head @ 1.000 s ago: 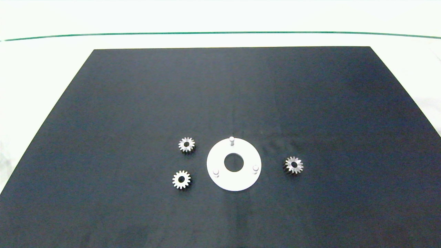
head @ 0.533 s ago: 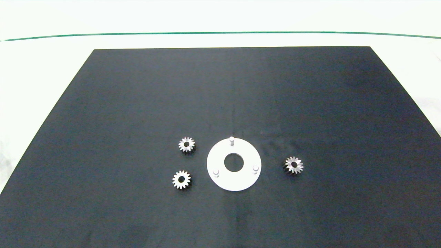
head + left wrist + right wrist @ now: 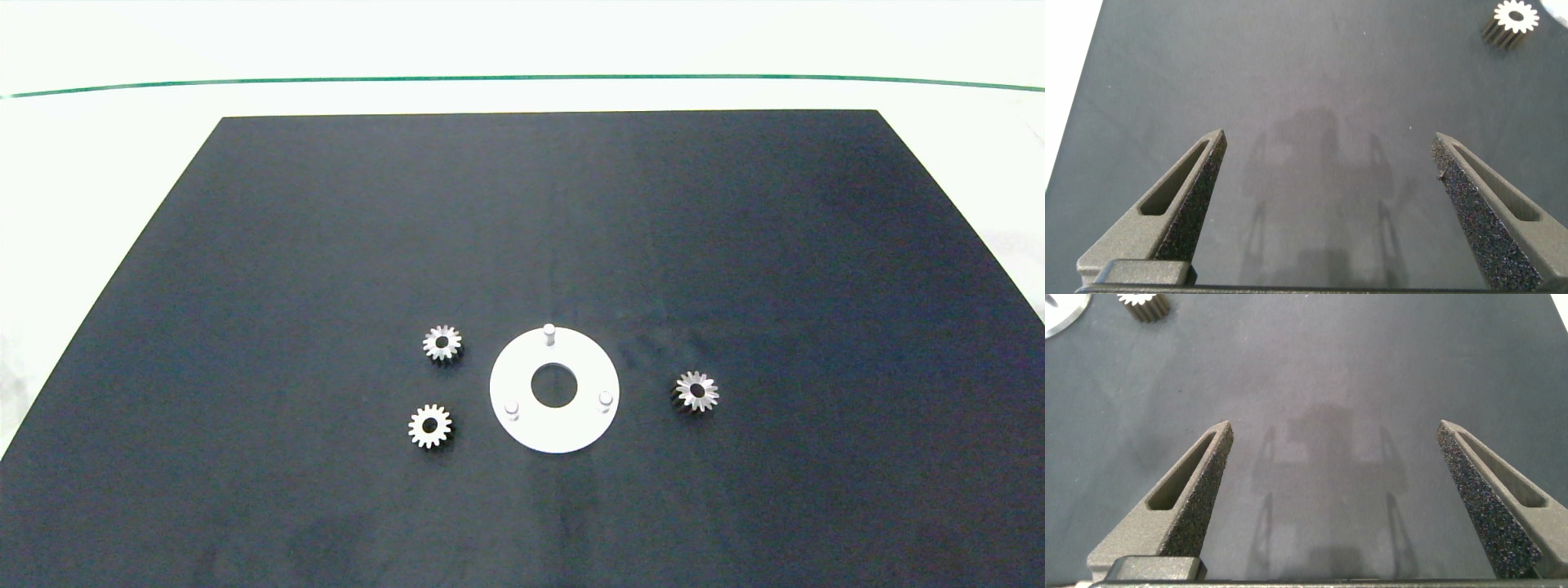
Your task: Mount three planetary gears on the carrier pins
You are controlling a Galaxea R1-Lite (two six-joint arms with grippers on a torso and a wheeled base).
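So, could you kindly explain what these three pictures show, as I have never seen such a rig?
It is a two-armed robot. One picture looks down from its head at a black mat. There lies a white carrier disc with three bare pins, two planetary gears to its left and one to its right. The other two pictures come from cameras on the wrists: the left gripper and the right gripper hang over bare mat, fingers open, holding nothing. No gear is installed yet.
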